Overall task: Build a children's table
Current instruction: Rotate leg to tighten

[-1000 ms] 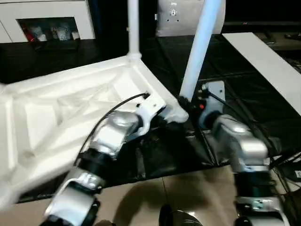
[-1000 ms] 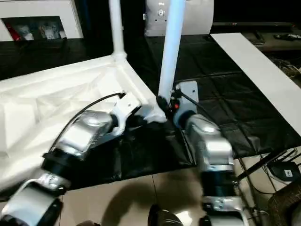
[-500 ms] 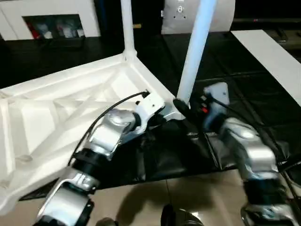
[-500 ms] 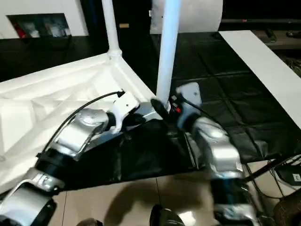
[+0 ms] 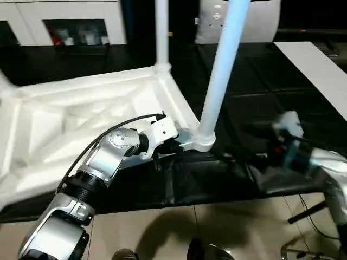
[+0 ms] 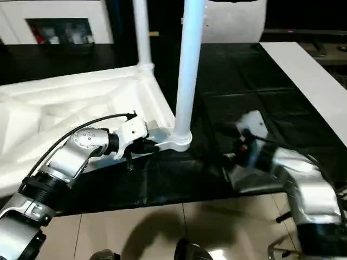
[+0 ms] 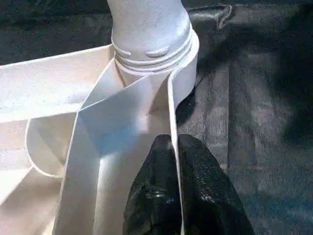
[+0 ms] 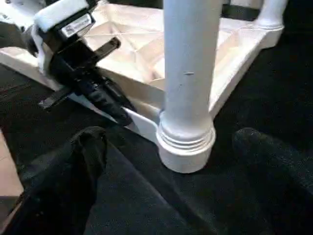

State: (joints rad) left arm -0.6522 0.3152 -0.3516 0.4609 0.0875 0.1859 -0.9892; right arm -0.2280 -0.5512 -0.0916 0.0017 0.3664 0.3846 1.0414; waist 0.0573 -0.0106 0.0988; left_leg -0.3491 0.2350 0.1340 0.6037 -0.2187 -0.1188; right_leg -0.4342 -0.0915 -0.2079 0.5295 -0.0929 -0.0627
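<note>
tabletop [image 5: 81,124]: upside down on the black surface [image 5: 255,103], ribbed underside up
left gripper [image 7: 176,147]: fingers pinched together on the tabletop's rim wall, just beside the near corner socket [image 7: 151,73]
near leg [image 5: 219,70]: upright in that socket, long axis vertical, slightly tilted (looks seated, threads at the collar)
far leg [image 5: 161,32]: upright in the far corner socket behind the near leg
right gripper [image 8: 166,161]: fingers apart, off the near leg, leg straight ahead between them
nearer arm: left, touching the tabletop; right well apart from the near leg
</note>
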